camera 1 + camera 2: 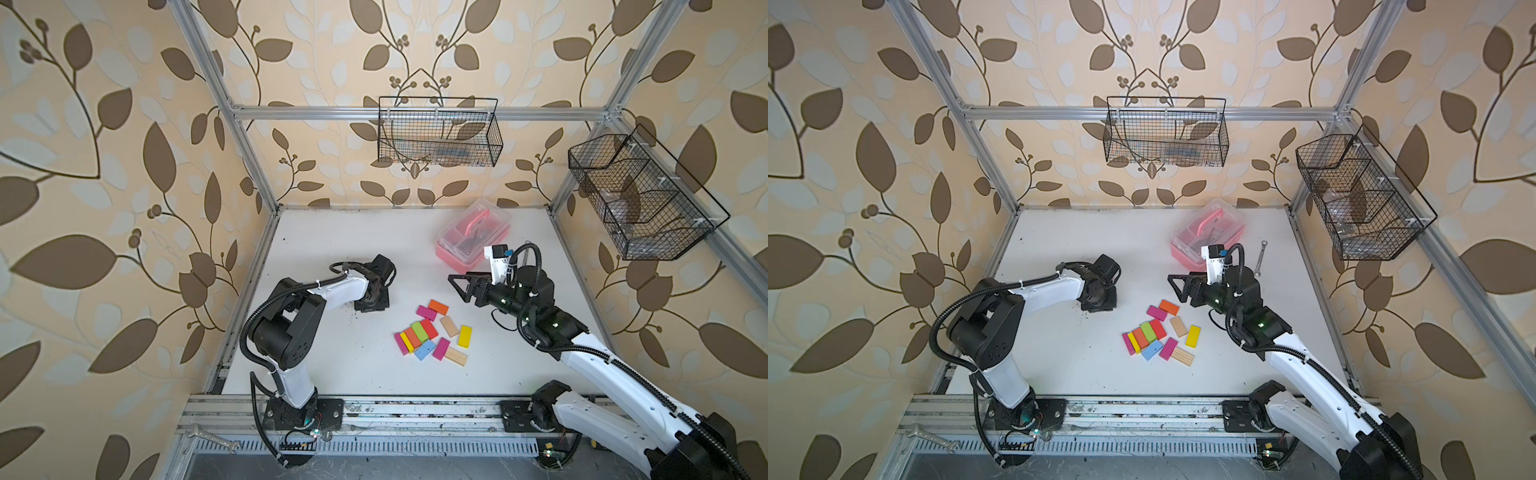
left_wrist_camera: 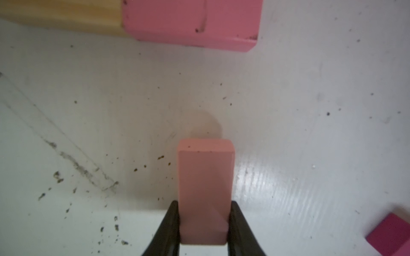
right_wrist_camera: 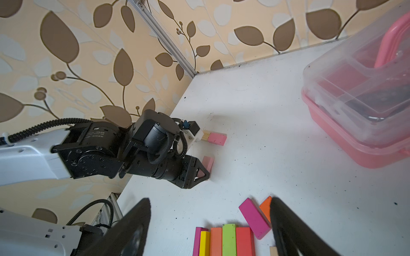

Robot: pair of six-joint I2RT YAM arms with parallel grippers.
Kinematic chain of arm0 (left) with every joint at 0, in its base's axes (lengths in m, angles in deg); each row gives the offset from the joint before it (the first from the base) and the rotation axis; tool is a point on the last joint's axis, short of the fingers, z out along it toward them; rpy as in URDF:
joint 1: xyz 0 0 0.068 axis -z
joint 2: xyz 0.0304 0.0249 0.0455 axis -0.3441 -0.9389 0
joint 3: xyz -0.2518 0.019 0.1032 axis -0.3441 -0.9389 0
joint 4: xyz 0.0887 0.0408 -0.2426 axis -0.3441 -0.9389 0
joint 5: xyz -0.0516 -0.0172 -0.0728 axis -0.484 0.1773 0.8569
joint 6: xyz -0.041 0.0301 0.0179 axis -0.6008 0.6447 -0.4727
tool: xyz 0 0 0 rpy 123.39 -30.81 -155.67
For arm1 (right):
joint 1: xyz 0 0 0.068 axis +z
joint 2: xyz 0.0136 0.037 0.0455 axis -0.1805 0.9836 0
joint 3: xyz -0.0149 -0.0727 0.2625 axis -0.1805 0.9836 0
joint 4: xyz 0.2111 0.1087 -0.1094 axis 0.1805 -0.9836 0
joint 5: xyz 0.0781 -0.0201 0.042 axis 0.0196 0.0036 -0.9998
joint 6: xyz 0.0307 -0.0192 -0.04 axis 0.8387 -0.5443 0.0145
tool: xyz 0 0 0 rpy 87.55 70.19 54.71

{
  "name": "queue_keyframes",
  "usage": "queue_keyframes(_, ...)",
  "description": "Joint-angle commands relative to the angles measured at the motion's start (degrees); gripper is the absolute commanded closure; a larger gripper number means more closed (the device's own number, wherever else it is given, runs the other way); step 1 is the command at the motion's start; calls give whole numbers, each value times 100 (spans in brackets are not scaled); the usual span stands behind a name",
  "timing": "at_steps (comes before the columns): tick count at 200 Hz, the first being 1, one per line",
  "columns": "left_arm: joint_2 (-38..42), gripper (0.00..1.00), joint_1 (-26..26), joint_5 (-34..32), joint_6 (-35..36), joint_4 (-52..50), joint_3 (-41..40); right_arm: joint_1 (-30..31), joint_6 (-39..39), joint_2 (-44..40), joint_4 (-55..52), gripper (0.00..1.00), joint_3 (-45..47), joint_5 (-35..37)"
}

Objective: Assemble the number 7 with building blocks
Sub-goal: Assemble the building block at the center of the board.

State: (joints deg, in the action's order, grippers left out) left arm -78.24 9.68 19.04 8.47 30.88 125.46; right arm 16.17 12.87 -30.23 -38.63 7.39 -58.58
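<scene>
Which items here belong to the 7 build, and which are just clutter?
Job:
- held block in left end effector
- pink block and wood block, laid end to end
- loose blocks

Lying about:
- box
- back basket
- side basket
- table wrench
- rail wrench

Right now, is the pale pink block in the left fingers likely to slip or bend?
Probably stiff: the pale pink block shows straight edges between the fingers. Its smooth faces might slip; only one end is gripped.
</scene>
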Motion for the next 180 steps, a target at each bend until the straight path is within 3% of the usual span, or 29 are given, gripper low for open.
queue_keyframes(1, -113, 74, -104, 86, 164, 102, 197, 24, -68, 119, 98, 15, -69, 79)
queue_keyframes(60, -429, 69, -264, 160, 406, 55, 438, 24, -34, 311, 215, 15, -87, 81)
queue_keyframes(110, -379, 47, -272, 117, 478, -63, 421, 23, 22, 359, 259, 12, -89, 118)
queue_keyframes(154, -67, 40, -260, 127, 455, -62, 236, 65, 82, 383, 308, 11, -69, 146)
queue_keyframes(180, 504, 36, -255, 191, 443, -112, 153, 94, 128, 425, 217, 10, -119, 162)
